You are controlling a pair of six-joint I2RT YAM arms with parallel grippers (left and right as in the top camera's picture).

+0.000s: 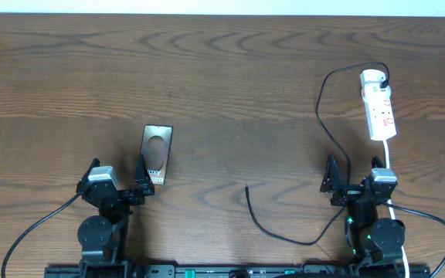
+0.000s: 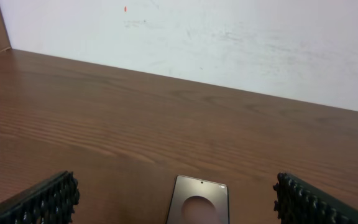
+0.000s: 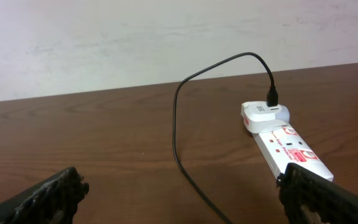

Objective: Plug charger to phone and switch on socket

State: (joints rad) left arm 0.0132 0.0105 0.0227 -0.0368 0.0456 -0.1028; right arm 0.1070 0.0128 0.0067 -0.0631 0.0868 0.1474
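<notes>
One phone (image 1: 156, 157), one charger (image 1: 319, 104), one socket (image 1: 380, 108)

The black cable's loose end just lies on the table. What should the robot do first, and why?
Probably swing the right gripper over to the loose tip of the cable and pick it up. Both grippers are open and empty, the cable's far end is already plugged in at the socket, and the phone lies apart from the tip, beside the left gripper.

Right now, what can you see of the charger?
The charger is a thin black cable lying slack on the wooden table. One end sits in a white adapter at the socket's far end. It loops left, runs toward the table's near edge, and its free tip rests on the wood, apart from the phone.
</notes>
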